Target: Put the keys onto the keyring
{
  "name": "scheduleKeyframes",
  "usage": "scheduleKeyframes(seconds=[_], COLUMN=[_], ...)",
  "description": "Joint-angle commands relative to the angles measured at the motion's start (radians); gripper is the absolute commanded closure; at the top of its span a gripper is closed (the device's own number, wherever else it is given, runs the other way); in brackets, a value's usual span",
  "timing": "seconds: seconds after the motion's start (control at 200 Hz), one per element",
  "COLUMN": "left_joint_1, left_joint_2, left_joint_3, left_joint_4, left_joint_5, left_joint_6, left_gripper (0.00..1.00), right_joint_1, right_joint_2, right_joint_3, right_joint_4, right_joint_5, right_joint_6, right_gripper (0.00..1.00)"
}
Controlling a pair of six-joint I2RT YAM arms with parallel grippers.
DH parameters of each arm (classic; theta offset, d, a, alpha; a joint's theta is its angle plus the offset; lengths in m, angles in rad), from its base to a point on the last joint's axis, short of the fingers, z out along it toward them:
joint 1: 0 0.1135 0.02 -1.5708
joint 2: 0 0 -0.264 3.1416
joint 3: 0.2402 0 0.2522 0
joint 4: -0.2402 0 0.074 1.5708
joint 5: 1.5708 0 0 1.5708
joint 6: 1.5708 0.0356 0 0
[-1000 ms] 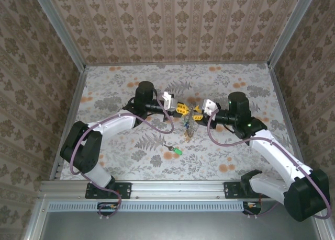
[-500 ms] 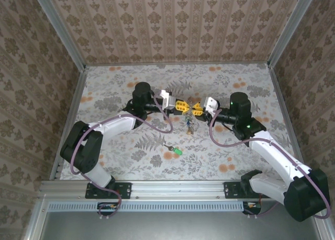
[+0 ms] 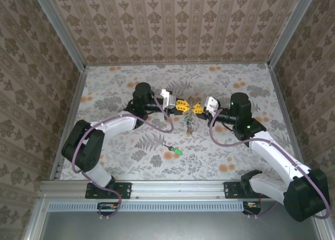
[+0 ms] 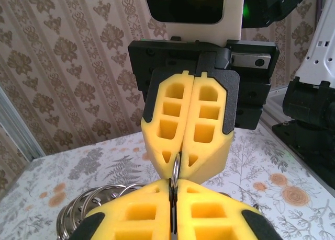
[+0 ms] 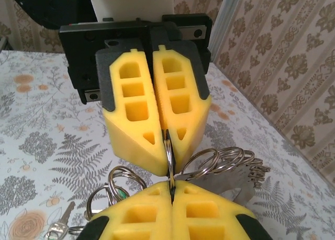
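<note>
My left gripper (image 3: pixel 185 105) and right gripper (image 3: pixel 197 107) meet tip to tip above the middle of the table. Both are shut on the same thin keyring (image 4: pixel 175 172), seen edge-on between the yellow pads (image 5: pixel 168 148). A bunch of small metal rings and keys (image 3: pixel 189 124) hangs below the two grippers. In the right wrist view several small rings (image 5: pixel 230 160) and a flat metal piece (image 5: pixel 251 180) hang to the right, more rings (image 5: pixel 112 183) to the left with a silver key beside them. One loose green-headed key (image 3: pixel 176 151) lies on the table nearer the arm bases.
The floral table cover (image 3: pixel 115 88) is walled in by patterned panels on three sides. A metal rail (image 3: pixel 172 187) runs along the near edge. Purple cables (image 3: pixel 162 129) loop from both wrists just above the table.
The two grippers have risen slightly, still tip to tip. The hanging bunch of rings and keys has risen slightly and swung under them. The loose green key has not moved.
</note>
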Motion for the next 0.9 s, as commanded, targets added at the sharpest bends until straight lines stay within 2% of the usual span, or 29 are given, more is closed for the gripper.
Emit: scheduleKeyframes(seconds=[0.0,0.195,0.24,0.31,0.68,0.895], left_joint_1=[0.009,0.003,-0.002,-0.011,-0.05,-0.071], left_joint_2=[-0.027,-0.048,-0.048,-0.049,-0.033,-0.019], left_joint_3=[0.018,0.11,0.134,0.161,0.223,0.232], left_joint_4=[-0.108,-0.476,-0.562,-0.648,-0.802,-0.798], left_joint_5=[0.008,-0.014,-0.021,-0.031,-0.095,-0.138], left_joint_6=[0.03,0.22,0.272,0.327,0.421,0.419], left_gripper=[0.87,0.84,0.76,0.76,0.73,0.73], right_joint_1=[0.002,0.026,0.034,0.039,0.079,0.1], right_joint_2=[-0.039,-0.039,-0.039,-0.036,-0.024,-0.018], right_joint_3=[0.03,0.085,0.095,0.107,0.152,0.155], right_joint_4=[-0.086,-0.261,-0.285,-0.313,-0.41,-0.412], right_joint_5=[0.012,0.117,0.138,0.159,0.245,0.262], right_joint_6=[-0.072,-0.218,-0.237,-0.259,-0.323,-0.317], right_gripper=[1.0,1.0,1.0,1.0,1.0,1.0])
